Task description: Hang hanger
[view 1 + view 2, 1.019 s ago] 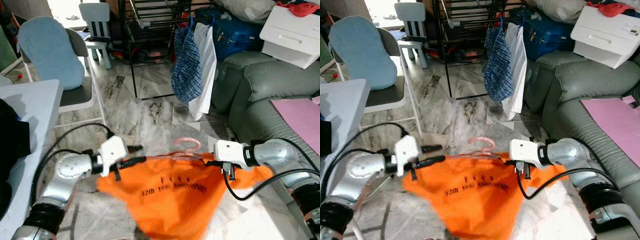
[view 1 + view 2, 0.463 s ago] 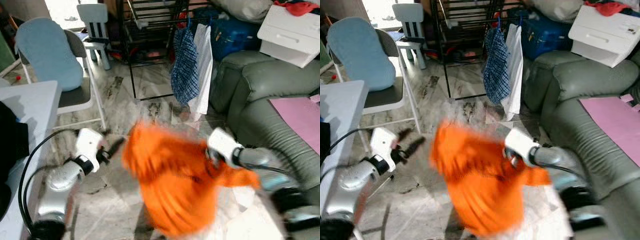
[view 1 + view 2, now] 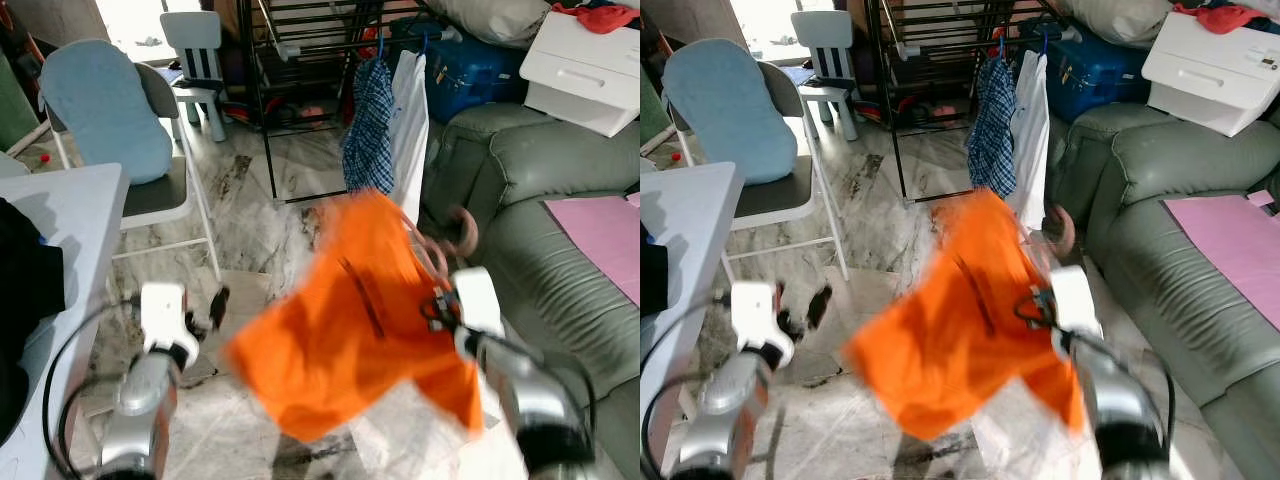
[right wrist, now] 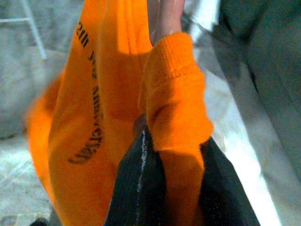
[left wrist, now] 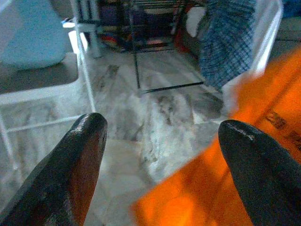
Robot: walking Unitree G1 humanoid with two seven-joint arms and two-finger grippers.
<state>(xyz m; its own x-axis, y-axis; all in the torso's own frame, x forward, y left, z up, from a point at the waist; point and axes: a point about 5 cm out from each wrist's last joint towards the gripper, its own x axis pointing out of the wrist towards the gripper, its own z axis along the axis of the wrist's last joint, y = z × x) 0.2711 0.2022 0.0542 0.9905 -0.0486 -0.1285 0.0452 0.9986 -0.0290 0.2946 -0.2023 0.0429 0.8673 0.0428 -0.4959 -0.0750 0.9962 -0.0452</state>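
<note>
Orange cotton shirt [image 3: 350, 330] on a pink hanger [image 3: 455, 238] swings mid-frame, at 6 o'clock from the black drying rack [image 3: 300, 60]. Judgement: limp, light, prone to sliding; grip the rigid hanger shoulder. Right end effector [image 4: 167, 188] is clenched on the shirt shoulder and hanger; wrist view confirms. Left end effector [image 5: 160, 160] is released, fingers spread; eye views blur this.

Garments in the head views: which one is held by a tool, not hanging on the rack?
The orange shirt, clamped by the right tool on its pink hanger. The blue checked garment and white garment hang from the black rack.
</note>
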